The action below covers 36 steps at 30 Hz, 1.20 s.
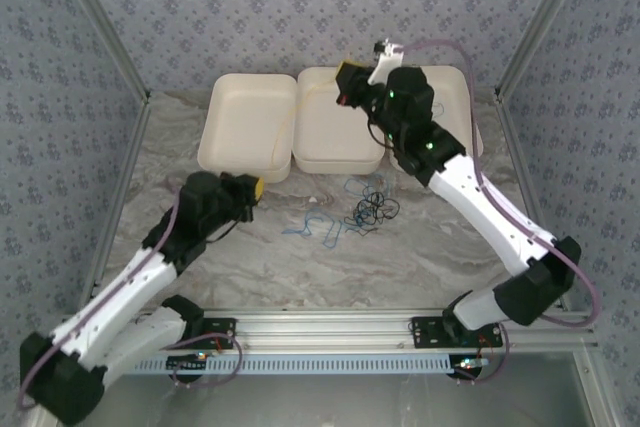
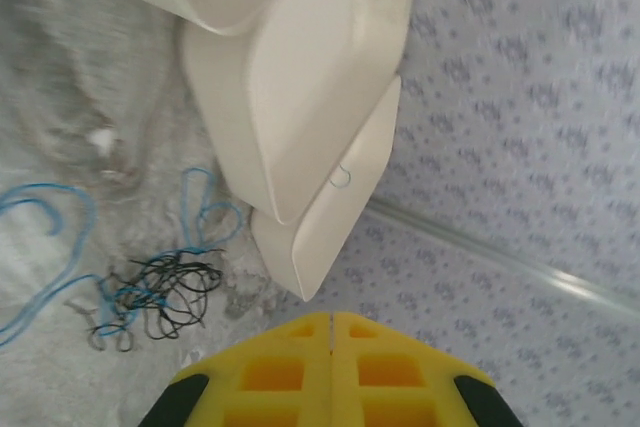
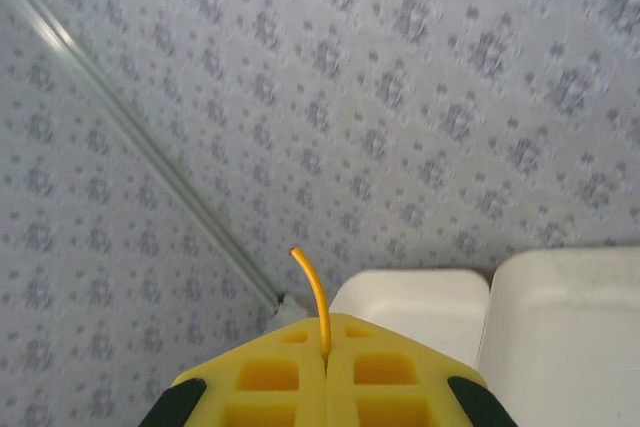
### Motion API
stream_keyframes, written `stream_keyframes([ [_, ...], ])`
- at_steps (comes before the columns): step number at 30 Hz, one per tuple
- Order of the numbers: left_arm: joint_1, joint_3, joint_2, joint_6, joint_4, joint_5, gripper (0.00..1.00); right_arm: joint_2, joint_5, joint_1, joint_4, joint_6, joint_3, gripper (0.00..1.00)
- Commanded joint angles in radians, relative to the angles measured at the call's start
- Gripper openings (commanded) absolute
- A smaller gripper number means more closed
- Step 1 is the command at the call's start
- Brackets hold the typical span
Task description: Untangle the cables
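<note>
Cables [image 1: 362, 213], blue and black, lay tangled mid-table [image 1: 420, 247] with open room nearside and trays [image 1: 247, 127] just beyond. Right gripper [image 1: 348, 84] clamped the orange cable [image 3: 319, 299] above the trays. Left gripper [image 1: 256, 190] was closed, empty, near the tangle.

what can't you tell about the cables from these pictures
- Orange cable, right wrist view: its lower length is hidden between the shut right fingers.
- Blue and black tangle, top view: too small to tell which strand crosses over which; blurred in the left wrist view.
- Blue cable, left wrist view: cut off by the left edge.
</note>
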Motion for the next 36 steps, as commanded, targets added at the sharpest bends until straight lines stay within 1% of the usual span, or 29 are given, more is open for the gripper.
stream_keyframes([
  [1,-0.022,0.076,0.169,0.135,0.041,-0.011,0.0,0.101,-0.07,-0.074,-0.086,0.03,0.12,0.0],
  [4,-0.026,0.161,0.335,0.164,0.089,-0.016,0.0,0.215,-0.108,-0.149,-0.11,0.049,0.222,0.0],
  [10,-0.035,0.323,0.563,0.234,0.049,-0.074,0.0,0.468,-0.2,-0.271,-0.1,0.107,0.378,0.0],
  [12,-0.034,0.364,0.632,0.249,0.068,-0.091,0.0,0.555,-0.226,-0.296,-0.066,0.11,0.407,0.0],
  [14,-0.031,0.427,0.707,0.297,0.092,-0.099,0.0,0.641,-0.253,-0.313,-0.044,0.144,0.452,0.0],
  [17,-0.021,0.572,0.84,0.35,0.002,-0.09,0.0,0.786,-0.272,-0.324,-0.115,0.136,0.605,0.0],
  [21,-0.011,0.65,0.965,0.364,-0.009,-0.035,0.0,0.967,-0.272,-0.323,-0.29,0.125,0.864,0.0],
  [22,-0.01,0.655,0.979,0.367,-0.006,-0.029,0.04,1.014,-0.267,-0.322,-0.33,0.126,0.926,0.0],
  [23,-0.01,0.654,0.985,0.369,-0.002,-0.025,0.13,1.046,-0.265,-0.32,-0.355,0.126,0.971,0.0],
  [25,-0.01,0.638,0.977,0.377,0.023,-0.018,0.36,1.106,-0.254,-0.321,-0.402,0.126,1.033,0.0],
  [26,-0.011,0.629,0.965,0.383,0.029,-0.018,0.48,1.119,-0.248,-0.32,-0.405,0.127,1.036,0.0],
  [27,-0.011,0.622,0.949,0.39,0.027,-0.02,0.58,1.125,-0.244,-0.32,-0.407,0.126,1.034,0.0],
  [28,-0.01,0.616,0.931,0.401,0.02,-0.023,0.66,1.129,-0.245,-0.323,-0.408,0.126,1.029,0.0],
  [30,-0.012,0.61,0.885,0.426,-0.006,-0.034,0.73,1.137,-0.256,-0.323,-0.413,0.126,1.029,0.0],
  [31,-0.012,0.606,0.857,0.438,-0.023,-0.042,0.75,1.138,-0.265,-0.323,-0.416,0.126,1.029,0.0],
  [34,-0.019,0.595,0.773,0.466,-0.075,-0.078,0.77,1.135,-0.277,-0.317,-0.438,0.126,1.042,0.19],
  [36,-0.021,0.589,0.722,0.48,-0.112,-0.09,0.78,1.126,-0.276,-0.308,-0.453,0.082,1.055,0.32],
])
